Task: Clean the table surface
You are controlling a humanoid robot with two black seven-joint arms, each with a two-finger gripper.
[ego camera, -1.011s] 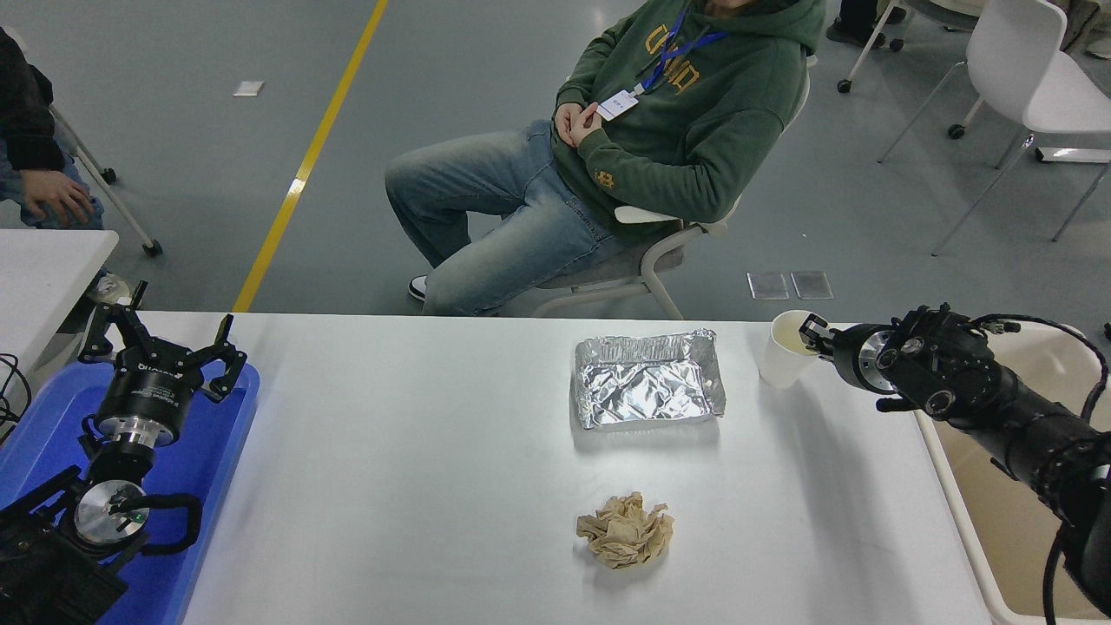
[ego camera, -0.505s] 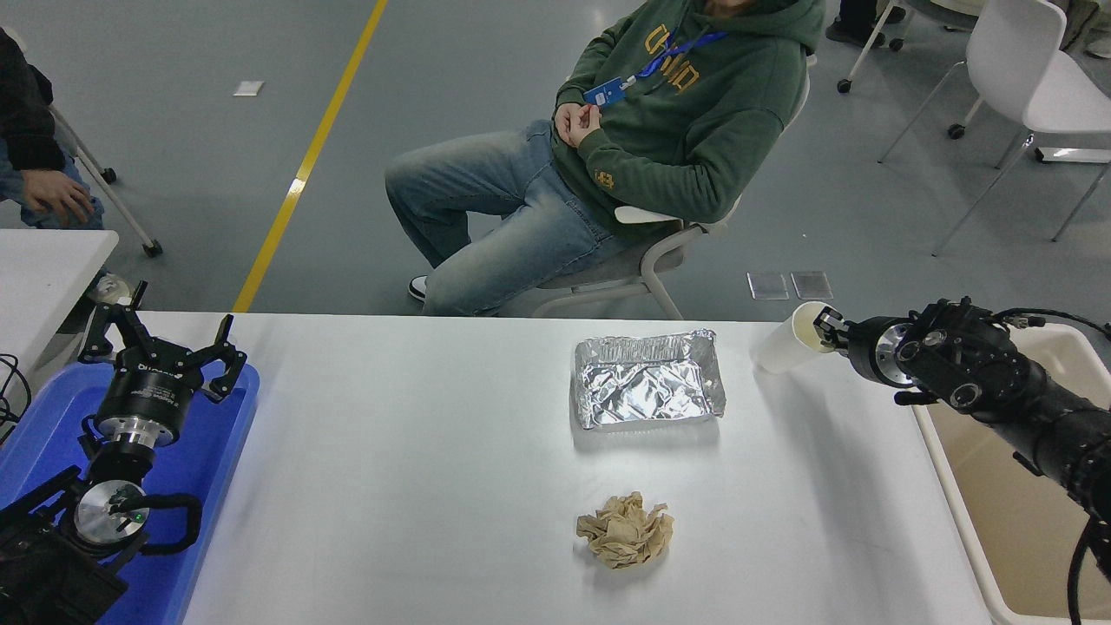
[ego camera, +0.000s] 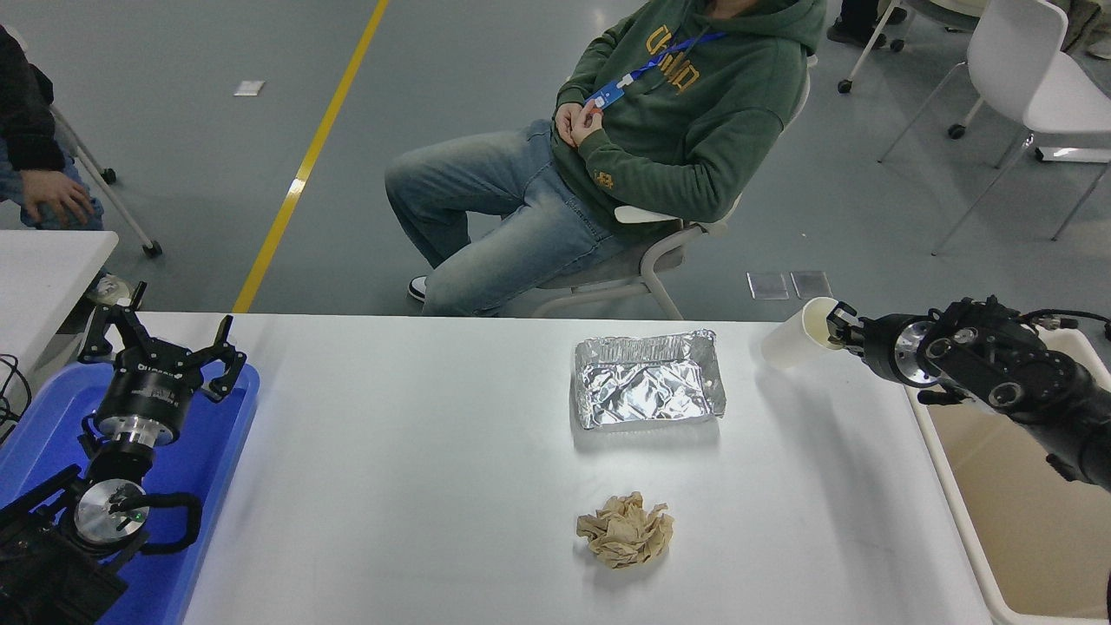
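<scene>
The large white, smooth rectangular table (ego camera: 417, 486) lay directly in front of me, filling the lower half of the view, its long axis running left to right and its far long edge facing the seated person in the green hoodie (ego camera: 694, 113).

My right gripper (ego camera: 835, 321) reached in from the right edge, its fingers pinching the rim of one white paper cup (ego camera: 794, 337). The cup was tipped well over, its mouth turned toward my wrist and its base pointing left, raised off the table near the far right corner. A second before, that cup had stood upright on the table; half a second before, it was already leaning. My arm had also drawn back to the right, over the one beige plastic bin (ego camera: 1015, 503) beside the table's right end.

My left gripper (ego camera: 165, 347) was parked at the lower left over the one blue plastic tray (ego camera: 217, 486), its fingers spread, unchanged from before.

On the table lay one crinkled silver foil tray (ego camera: 647, 382) and one crumpled brown paper ball (ego camera: 625, 531), well apart; neither had moved.
</scene>
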